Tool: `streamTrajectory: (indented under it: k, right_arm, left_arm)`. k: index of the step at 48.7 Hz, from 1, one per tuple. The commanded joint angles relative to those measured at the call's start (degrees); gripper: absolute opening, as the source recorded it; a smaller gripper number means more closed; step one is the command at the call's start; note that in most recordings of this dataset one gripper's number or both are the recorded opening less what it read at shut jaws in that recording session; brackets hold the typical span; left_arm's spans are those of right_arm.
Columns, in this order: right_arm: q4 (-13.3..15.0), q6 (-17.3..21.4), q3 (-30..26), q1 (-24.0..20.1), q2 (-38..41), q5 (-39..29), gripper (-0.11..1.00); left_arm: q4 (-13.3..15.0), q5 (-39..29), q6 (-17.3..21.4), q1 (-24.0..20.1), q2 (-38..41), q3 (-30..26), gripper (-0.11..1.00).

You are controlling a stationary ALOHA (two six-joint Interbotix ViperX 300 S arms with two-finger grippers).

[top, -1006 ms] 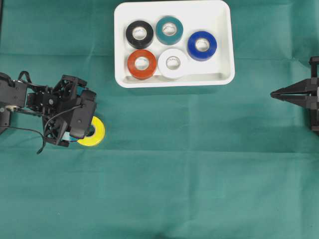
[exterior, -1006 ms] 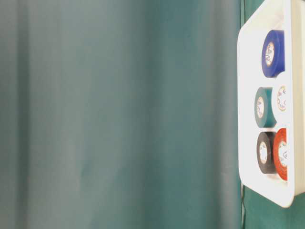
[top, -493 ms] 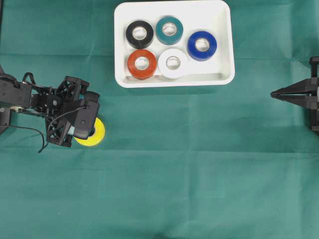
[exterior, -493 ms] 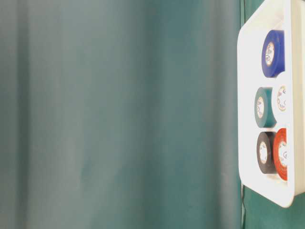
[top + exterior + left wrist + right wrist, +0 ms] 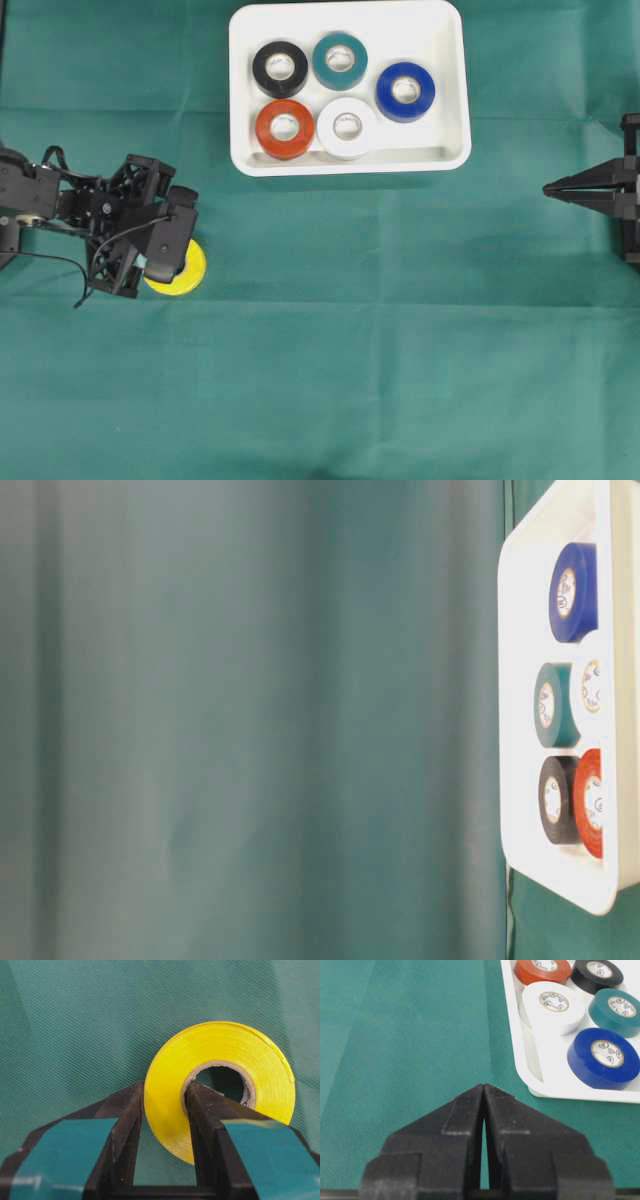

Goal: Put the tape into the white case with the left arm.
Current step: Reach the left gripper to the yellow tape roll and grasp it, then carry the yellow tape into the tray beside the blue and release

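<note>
A yellow tape roll (image 5: pixel 188 274) (image 5: pixel 225 1052) lies on the green cloth at the left, below and to the left of the white case (image 5: pixel 350 165) at the top middle. My left gripper (image 5: pixel 166 260) (image 5: pixel 165 1091), with teal bands, is shut on the roll's wall: one finger is outside it and the other is inside the core hole. In the overhead view the wrist hides most of the roll. My right gripper (image 5: pixel 548 188) (image 5: pixel 484 1086) rests shut and empty at the right edge, its tips together.
The white case (image 5: pixel 560 1091) (image 5: pixel 515 680) holds several rolls: black (image 5: pixel 280 68), teal (image 5: pixel 340 60), blue (image 5: pixel 405 91), red (image 5: pixel 285 128) and white (image 5: pixel 347 126). Its right end has bare floor. Green cloth covers the table.
The left gripper's jaws have closed onto the yellow roll's wall. The roll has shifted slightly to the left. The right arm has not moved.
</note>
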State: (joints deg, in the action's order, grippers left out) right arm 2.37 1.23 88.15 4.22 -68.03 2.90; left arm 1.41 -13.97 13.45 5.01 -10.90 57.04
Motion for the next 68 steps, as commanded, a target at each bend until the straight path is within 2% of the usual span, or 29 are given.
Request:
streamTrajectory:
  k: [1,13,26,33,42,60,68]
  right_arm:
    - [0.1,0.0,-0.6,0.1,0.4,0.6,-0.09]
    - [0.1,0.0,-0.6,0.1,0.4,0.6,-0.09]
    - [0.1,0.0,-0.6,0.1,0.4,0.6,-0.09]
    - [0.0,0.0,-0.6,0.1,0.4,0.6,-0.09]
    - [0.1,0.0,-0.6,0.1,0.4,0.6,-0.09]
    - [0.1,0.0,-0.6,0.1,0.4,0.6,-0.09]
    - [0.0,0.0,-0.6,0.1,0.4,0.6,-0.09]
  left_arm:
    - [0.1,-2.2,-0.3,1.1,-2.9,-2.1,0.24]
    - [0.1,-10.4,-1.0,2.4,-9.2,-5.5,0.24]
    - [0.1,-10.6,-1.0,1.1,-10.7,-5.8,0.24]
    - [0.1,-8.2,-1.0,-1.4,-8.8,-6.8,0.24]
    - [0.1,-4.5,-0.6,-5.6,-4.2,-10.7,0.24]
    - [-0.1,-4.2,-0.1,-13.7,7.6,-23.4,0.24]
    - [-0.1,-4.3,1.5,-16.1,12.3,-29.2,0.24]
